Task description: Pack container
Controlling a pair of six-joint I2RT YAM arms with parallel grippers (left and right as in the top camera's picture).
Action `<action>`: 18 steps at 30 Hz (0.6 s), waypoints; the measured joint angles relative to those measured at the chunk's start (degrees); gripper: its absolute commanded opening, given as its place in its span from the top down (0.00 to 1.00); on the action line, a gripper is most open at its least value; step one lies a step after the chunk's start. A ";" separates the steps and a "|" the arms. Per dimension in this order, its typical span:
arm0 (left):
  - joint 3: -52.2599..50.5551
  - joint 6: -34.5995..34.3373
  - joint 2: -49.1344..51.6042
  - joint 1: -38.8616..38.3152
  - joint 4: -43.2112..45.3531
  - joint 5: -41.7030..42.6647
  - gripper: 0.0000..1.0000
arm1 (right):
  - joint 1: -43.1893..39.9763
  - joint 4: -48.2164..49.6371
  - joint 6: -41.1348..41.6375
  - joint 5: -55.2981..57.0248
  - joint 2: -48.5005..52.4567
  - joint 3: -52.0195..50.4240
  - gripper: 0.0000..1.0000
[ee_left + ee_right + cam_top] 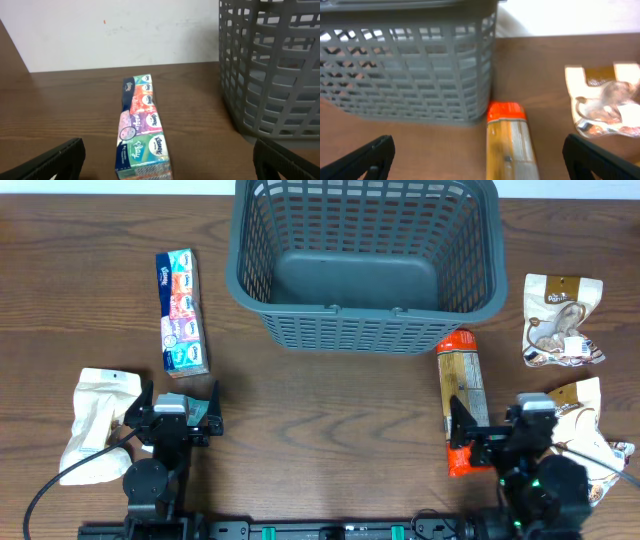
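Centrally, toward the far edge of the table [330, 420], the container [340, 330] is seen standing upright: a large dark grey basket with slotted walls and a solid bottom. Its lattice wall is also caught in the left wrist view [270, 75] and the right wrist view [410, 75].

Just beside its near right corner, a long packet with an orange cap [461, 395] [510, 145] is laid flat, cap end toward the basket; whether the two touch cannot be told. To the right of the container, a snack bag [562, 320] [605, 107] is laid on the wood, apart from it. To the left, well apart from the basket, a colourful tissue pack [181, 312] [142, 130] is laid lengthwise.

The right gripper [490, 425] [482, 167] is held wide, nothing gripped, with the long packet's near end by its fingers. A second snack bag [590, 430] is partly hidden beside that arm.

The left gripper [180, 398] [170, 167] is likewise spread wide and holds nothing, the tissue pack lying ahead of it. A cream bag [95, 425] is seen just to its left
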 measured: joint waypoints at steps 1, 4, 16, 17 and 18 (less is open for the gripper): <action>0.00 -0.02 0.00 0.00 -0.02 0.00 0.01 | -0.35 -3.45 -0.11 0.00 2.78 3.45 0.01; -0.02 -0.24 0.00 0.00 -0.02 0.02 0.01 | -1.14 -14.01 -0.15 0.00 12.63 13.70 0.01; -0.02 -0.66 0.00 0.00 0.00 0.00 0.01 | -1.36 -46.47 -2.12 2.86 47.84 58.51 0.01; -0.02 -0.79 0.00 0.00 0.00 0.00 0.01 | -1.36 -47.08 -2.10 3.56 48.92 59.89 0.01; -0.02 -0.98 0.00 0.00 -0.02 0.00 0.01 | -1.36 -47.76 -2.08 4.57 50.47 61.24 0.01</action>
